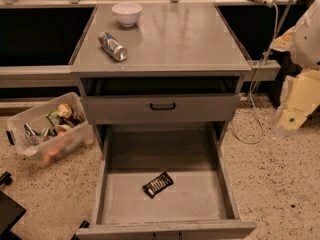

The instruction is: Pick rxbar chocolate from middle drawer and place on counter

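Speckled beige floor (280, 184) flanks the deep gray metal middle drawer (125, 196). Lying flat there, the black-wrapped rxbar chocolate (158, 184) may be pushed rather than gripped. Whether the pale gripper (292, 115), far right, is open or closed cannot be told.

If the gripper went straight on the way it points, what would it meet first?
Probably the speckled floor right of the middle drawer: the gripper, at the right edge, seems to tip down-left. Depth is unclear.
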### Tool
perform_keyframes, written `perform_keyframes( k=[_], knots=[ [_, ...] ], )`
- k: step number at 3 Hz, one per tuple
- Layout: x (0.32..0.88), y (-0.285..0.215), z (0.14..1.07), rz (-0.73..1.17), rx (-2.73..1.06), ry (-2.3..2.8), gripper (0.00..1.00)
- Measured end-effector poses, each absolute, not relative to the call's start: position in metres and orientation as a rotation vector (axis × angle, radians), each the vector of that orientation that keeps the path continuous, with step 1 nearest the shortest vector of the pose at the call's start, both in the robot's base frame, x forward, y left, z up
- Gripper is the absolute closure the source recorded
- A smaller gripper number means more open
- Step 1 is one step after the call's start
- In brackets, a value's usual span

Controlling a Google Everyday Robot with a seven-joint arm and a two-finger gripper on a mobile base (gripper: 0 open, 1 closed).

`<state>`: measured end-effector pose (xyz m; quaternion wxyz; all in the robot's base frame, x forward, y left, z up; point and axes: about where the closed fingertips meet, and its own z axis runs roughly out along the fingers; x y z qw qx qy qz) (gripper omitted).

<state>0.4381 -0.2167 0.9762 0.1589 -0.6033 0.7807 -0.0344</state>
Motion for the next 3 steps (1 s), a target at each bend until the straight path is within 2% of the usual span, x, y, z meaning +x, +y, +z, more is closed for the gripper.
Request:
perform_keyframes(
  k=[3],
  knots=[
    [0.446,-0.206,0.959,-0.156,-1.783,2.192,0.00]
  ],
)
